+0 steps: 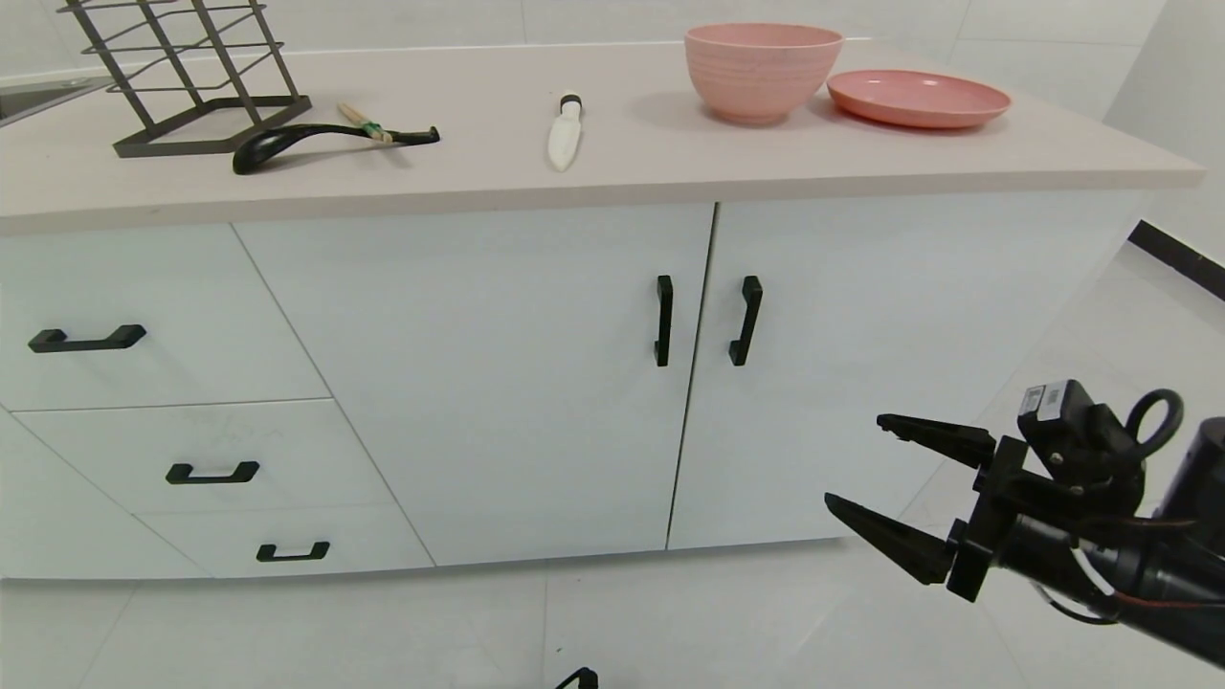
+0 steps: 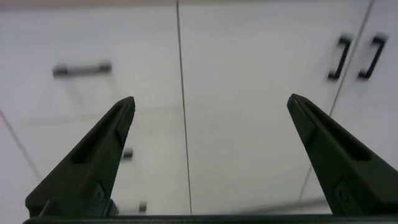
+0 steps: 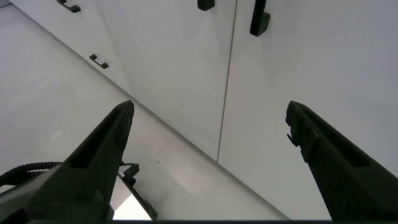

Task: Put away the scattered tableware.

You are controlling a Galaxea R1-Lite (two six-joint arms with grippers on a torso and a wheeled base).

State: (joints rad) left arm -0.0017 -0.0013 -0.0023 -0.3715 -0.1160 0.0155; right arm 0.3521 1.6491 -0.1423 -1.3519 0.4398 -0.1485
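On the counter (image 1: 813,158) lie a black ladle (image 1: 287,142), a pair of chopsticks (image 1: 364,122) across its handle, and a white knife (image 1: 566,132). A pink bowl (image 1: 761,72) stands at the back right with a pink plate (image 1: 919,98) beside it. My right gripper (image 1: 855,459) hangs open and empty low in front of the right cabinet door, well below the counter; its wrist view has the gripper (image 3: 209,106) over the floor and door. My left gripper (image 2: 211,99) is open, empty, facing the cabinet front.
A dark wire rack (image 1: 182,77) stands at the counter's back left, next to a sink edge (image 1: 38,96). Below are two doors with black handles (image 1: 663,321) and a drawer stack (image 1: 86,338) at the left. White floor tiles (image 1: 383,632) lie in front.
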